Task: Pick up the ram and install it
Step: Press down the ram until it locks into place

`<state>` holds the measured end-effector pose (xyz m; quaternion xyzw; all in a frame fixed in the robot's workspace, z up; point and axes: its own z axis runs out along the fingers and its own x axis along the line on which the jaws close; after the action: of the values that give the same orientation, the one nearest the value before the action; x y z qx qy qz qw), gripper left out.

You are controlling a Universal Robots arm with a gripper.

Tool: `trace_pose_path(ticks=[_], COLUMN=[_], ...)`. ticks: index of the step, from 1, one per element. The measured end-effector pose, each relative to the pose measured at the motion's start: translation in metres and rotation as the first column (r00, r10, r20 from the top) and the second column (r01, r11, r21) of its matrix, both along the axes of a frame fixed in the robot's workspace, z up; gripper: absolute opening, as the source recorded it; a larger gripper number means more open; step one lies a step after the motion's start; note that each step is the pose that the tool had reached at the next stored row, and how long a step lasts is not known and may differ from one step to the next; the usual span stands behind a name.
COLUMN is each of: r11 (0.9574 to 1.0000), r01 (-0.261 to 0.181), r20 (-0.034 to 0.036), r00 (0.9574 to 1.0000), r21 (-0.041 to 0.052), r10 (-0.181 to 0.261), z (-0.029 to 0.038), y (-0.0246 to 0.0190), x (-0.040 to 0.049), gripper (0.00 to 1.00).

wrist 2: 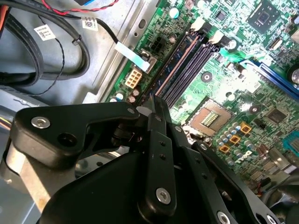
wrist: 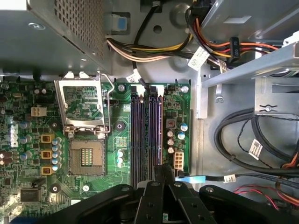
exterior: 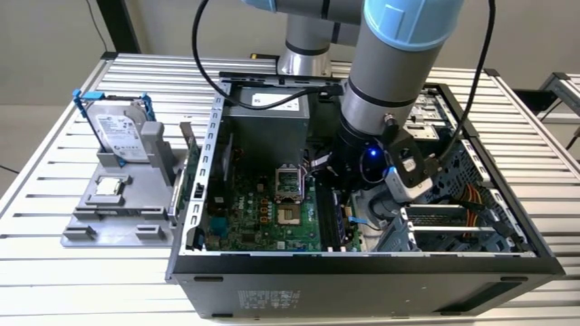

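Computer case open on bench; arm reaches inside. Motherboard on case floor. Gripper fingers closed together, tips over slot end. Ram seemingly stands edge-on in slot nearest motherboard's edge; whether gripped, cannot tell. Likely light, stiff, fragile: take by long faces, avoid chips, press straight.

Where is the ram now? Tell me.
In the second wrist view the ram stands in the motherboard's outermost slot, beside the white connector, its near end at the gripper.
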<state>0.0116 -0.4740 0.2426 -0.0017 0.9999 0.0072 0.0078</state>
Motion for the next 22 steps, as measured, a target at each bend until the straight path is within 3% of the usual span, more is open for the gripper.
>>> trace_pose_path(ticks=[7,10,14,17,22], r11=[0.9960,0.9944,0.9899,0.9810,0.9610], r01=[-0.089,-0.106,-0.142,-0.194,-0.276], r20=[-0.0007,-0.0032,-0.0143,-0.0143,-0.0143], r00=[0.9960,0.9944,0.9898,0.9809,0.9609], r21=[0.0001,0.0004,0.0029,0.0028,0.0029], r10=[0.089,0.106,0.142,0.194,0.276], z=[0.0000,0.0000,0.0000,0.0000,0.0000], y=[0.0000,0.0000,0.0000,0.0000,0.0000], x=[0.0000,0.0000,-0.0001,0.0000,0.0000], gripper=[0.00,0.00,0.00,0.00,0.00])
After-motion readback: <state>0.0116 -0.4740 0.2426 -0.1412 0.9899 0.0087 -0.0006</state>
